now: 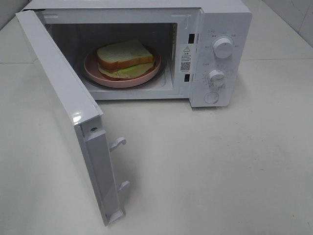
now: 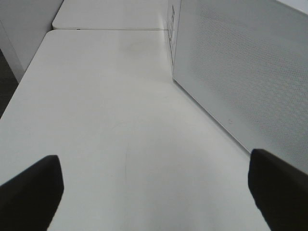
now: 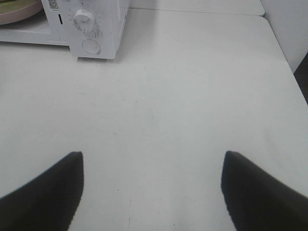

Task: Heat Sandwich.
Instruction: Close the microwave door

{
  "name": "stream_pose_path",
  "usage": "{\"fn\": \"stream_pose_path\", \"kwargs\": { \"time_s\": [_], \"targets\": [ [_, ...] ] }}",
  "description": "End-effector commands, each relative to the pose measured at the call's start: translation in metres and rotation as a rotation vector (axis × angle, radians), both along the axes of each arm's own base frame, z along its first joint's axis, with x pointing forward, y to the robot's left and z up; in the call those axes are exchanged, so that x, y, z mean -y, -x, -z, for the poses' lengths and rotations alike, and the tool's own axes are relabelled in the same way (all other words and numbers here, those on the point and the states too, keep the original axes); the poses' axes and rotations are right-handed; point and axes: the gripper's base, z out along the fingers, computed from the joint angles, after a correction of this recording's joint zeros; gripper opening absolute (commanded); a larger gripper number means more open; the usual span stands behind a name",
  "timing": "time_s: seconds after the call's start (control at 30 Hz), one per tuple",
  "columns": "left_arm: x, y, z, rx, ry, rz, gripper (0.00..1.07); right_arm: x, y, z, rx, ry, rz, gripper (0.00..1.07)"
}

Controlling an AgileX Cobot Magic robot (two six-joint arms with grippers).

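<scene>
Sandwich (image 1: 124, 55), one, on one pink plate (image 1: 89, 67) in one microwave (image 1: 226, 25) (left gripper (image 2: 154, 159) and right gripper (image 3: 153, 156) both wide apart, empty)

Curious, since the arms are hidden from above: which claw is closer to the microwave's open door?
Left, probably. The left claw is right beside the open door; the right claw is back across the table, facing the dial panel.

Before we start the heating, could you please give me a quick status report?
Left claw open, empty. Right claw open, empty. Sandwich on plate inside microwave. Door open, needs shutting.
</scene>
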Motion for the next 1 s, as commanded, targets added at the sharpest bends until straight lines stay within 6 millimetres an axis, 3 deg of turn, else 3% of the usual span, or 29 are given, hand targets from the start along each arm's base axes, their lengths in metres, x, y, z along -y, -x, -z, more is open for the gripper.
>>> {"fn": "stream_pose_path", "kwargs": {
  "time_s": [0.03, 0.9, 1.0],
  "targets": [
    [0.0005, 0.0038, 0.0003, 0.027, 0.003, 0.002, 0.98, 0.0006, 0.0036, -0.0002, 0.032, 0.004, 0.004, 0.76],
    [0.0029, 0.0035, -0.0009, 0.038, 0.045, 0.012, 0.98, 0.0006, 0.0036, -0.0002, 0.032, 0.004, 0.004, 0.76],
    [0.0029, 0.002, -0.0078, 0.051, 0.047, 0.013, 0.98, 0.0006, 0.0036, -0.0002, 0.032, 0.004, 0.004, 0.76]
  ]
}}
